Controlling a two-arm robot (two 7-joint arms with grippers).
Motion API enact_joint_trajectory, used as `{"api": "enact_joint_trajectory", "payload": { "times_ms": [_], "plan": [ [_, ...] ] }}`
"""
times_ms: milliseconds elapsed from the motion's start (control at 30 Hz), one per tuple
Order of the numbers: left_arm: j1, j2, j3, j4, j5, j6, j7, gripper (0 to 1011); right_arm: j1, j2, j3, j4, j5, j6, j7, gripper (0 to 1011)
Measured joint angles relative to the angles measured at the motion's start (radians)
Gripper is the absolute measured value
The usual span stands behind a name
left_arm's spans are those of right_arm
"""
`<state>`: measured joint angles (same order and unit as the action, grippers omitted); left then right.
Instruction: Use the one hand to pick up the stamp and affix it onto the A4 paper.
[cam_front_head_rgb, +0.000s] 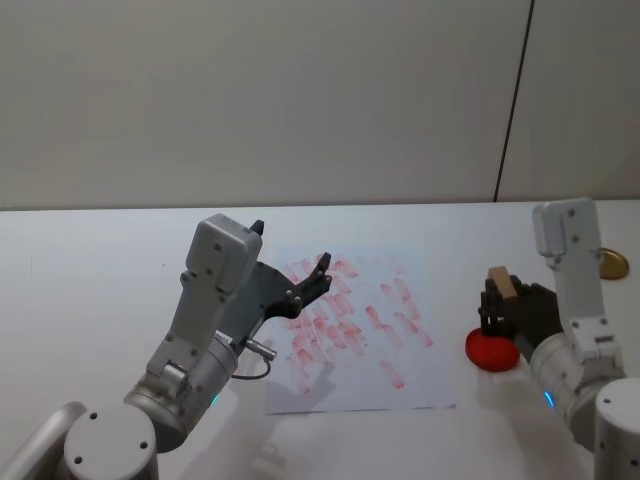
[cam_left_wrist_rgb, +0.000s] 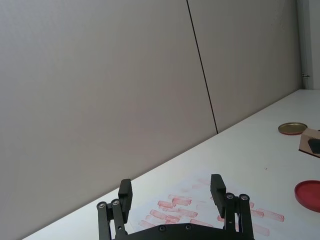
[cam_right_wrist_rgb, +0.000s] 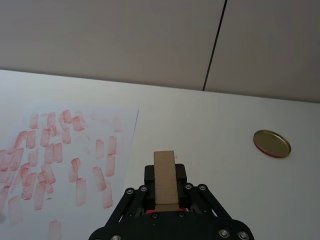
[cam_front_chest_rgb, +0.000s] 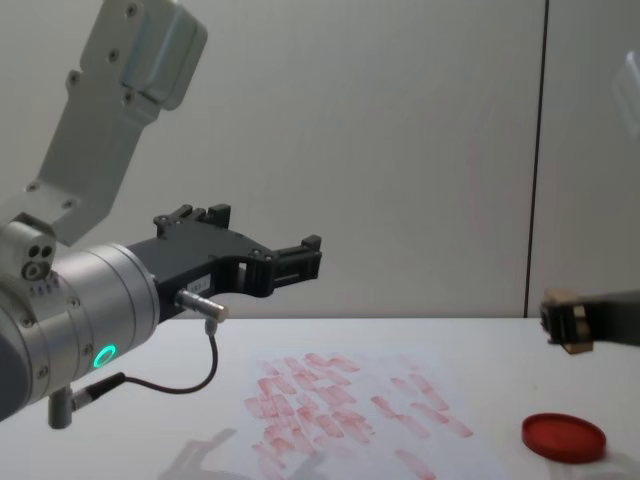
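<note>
The stamp (cam_front_head_rgb: 502, 283), a light-tan wooden block, is held up in the air by my right gripper (cam_front_head_rgb: 497, 300), which is shut on it just above the red ink pad (cam_front_head_rgb: 491, 350). The right wrist view shows the stamp (cam_right_wrist_rgb: 165, 178) clamped between the black fingers, and the chest view shows it (cam_front_chest_rgb: 568, 322) raised over the pad (cam_front_chest_rgb: 564, 437). The A4 paper (cam_front_head_rgb: 350, 325), white with many pinkish-red marks, lies flat at the table's middle. My left gripper (cam_front_head_rgb: 290, 268) hovers open and empty above the sheet's left part.
A round gold lid (cam_front_head_rgb: 612, 263) lies at the far right of the white table (cam_front_head_rgb: 100, 270), also seen as the lid (cam_right_wrist_rgb: 271, 143) beyond the stamp. A plain wall with a dark vertical seam stands behind the table.
</note>
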<state>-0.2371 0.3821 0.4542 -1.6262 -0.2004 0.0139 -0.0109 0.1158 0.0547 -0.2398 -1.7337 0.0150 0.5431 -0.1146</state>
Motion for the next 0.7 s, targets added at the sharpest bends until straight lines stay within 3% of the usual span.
{"api": "enact_joint_trajectory", "payload": {
  "times_ms": [700],
  "plan": [
    [0.0,0.0,0.0,0.0,0.0,0.0,0.0,993,0.045,-0.003,0.048,0.142,0.073,0.01,0.045,219]
  ]
}}
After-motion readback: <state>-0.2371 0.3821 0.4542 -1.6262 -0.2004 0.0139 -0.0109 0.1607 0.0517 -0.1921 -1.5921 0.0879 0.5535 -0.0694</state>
